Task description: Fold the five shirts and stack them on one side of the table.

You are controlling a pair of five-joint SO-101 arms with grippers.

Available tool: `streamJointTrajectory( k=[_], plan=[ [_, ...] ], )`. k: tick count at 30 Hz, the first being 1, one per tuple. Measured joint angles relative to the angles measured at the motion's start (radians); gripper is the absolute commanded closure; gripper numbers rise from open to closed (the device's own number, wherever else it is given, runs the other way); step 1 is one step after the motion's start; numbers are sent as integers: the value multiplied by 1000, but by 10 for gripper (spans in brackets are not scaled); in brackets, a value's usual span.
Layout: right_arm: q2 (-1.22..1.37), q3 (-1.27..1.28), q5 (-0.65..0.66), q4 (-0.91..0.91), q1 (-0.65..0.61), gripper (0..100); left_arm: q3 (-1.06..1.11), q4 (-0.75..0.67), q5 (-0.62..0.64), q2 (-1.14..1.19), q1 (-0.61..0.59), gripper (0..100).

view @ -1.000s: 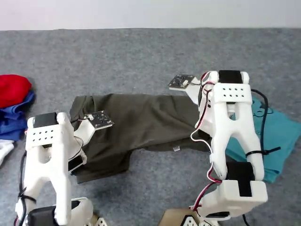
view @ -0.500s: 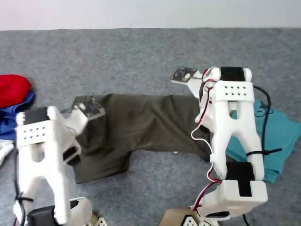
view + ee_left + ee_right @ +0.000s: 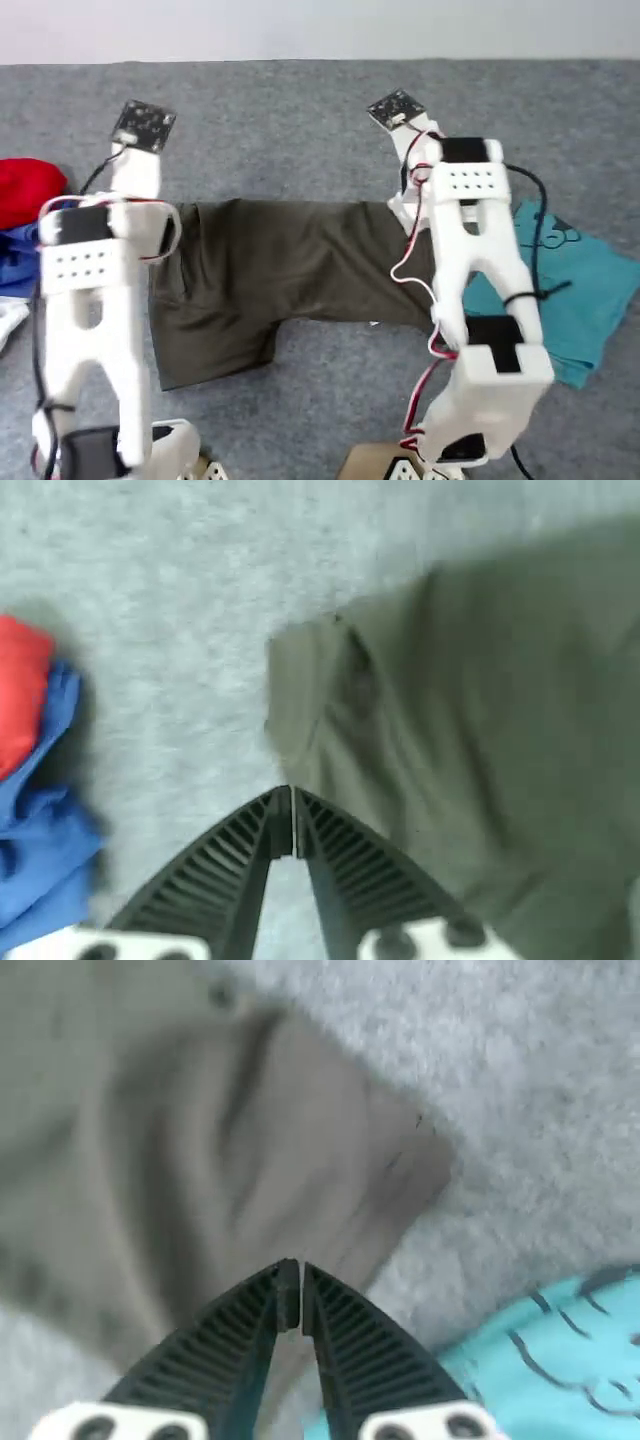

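Grey felt covers the tabletop (image 3: 300, 110), and at its near edge stand two white plastic arms, the left arm (image 3: 95, 300) and the right arm (image 3: 480, 290). Between them an olive-green cotton shirt (image 3: 300, 265) lies spread flat across the middle of the tabletop, one sleeve towards the near edge. A teal printed shirt (image 3: 590, 290) lies at the right edge, partly under the right arm and just beside the olive one. At the left edge a crumpled red shirt (image 3: 25, 190) sits on a blue shirt (image 3: 20, 255), with a scrap of white garment (image 3: 8, 318) nearer.

The left gripper (image 3: 292, 798) has its ribbed black jaws pressed together with nothing between them, tips over bare felt just beside the olive shirt's left border. The right gripper (image 3: 293, 1268) is likewise closed and empty, tips over the olive shirt's right end, near the teal shirt. A pale wall (image 3: 320, 30) runs behind the far edge.
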Motion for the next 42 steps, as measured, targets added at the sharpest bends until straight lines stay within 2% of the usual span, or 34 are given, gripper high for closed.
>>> streamJointTrajectory(
  k=[3, 10, 15, 19, 26, 32, 34, 42],
  plan=[
    [78, 0, -41, -72, -18, 988, -23, -40, 63, 127, 43, 994],
    [218, 0, -58, -215, -25, 988, -245, -46, 81, 500, 78, 994],
    [301, -46, -58, -247, 3, 988, -485, 41, 78, 736, 34, 994],
    [390, -157, -58, -238, 38, 988, -683, 135, 23, 898, 0, 994],
    [575, -456, -28, -91, 77, 988, -1020, 295, -32, 1117, -40, 994],
    [672, -723, -17, 97, 91, 988, -1293, 462, -44, 1178, -44, 994],
    [677, -809, -12, 152, 92, 988, -1363, 479, -44, 1177, -44, 994],
    [678, -1119, -9, 405, 20, 989, -1386, 486, -44, 1096, -20, 992]
  ],
)
